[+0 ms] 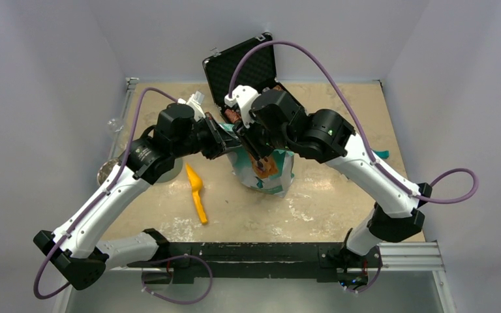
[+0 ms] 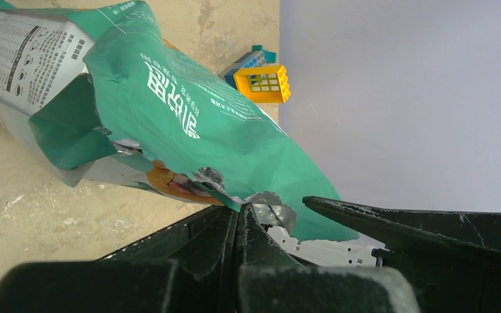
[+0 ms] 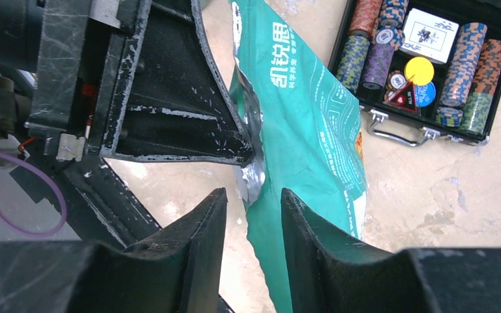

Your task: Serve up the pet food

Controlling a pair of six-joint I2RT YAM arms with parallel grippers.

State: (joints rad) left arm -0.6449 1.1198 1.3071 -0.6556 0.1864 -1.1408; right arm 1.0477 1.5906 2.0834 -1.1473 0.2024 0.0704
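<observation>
The teal-green pet food pouch (image 1: 264, 171) stands at mid-table, its dog print facing the front. No kibble shows. My left gripper (image 1: 225, 140) is shut on the pouch's torn, foil-lined top edge; in the left wrist view its fingers (image 2: 246, 212) pinch the pouch (image 2: 189, 111) there. My right gripper (image 1: 256, 151) is at the same top edge from the right. In the right wrist view it (image 3: 251, 202) is open, with the pouch's edge (image 3: 306, 130) hanging in the gap between the jaws, close to the right jaw.
A yellow scoop (image 1: 197, 192) lies left of the pouch. A metal bowl (image 1: 106, 171) sits partly under the left arm. An open black case (image 1: 235, 68) of poker chips (image 3: 424, 59) stands behind. A yellow toy block (image 2: 261, 83) lies by the right wall.
</observation>
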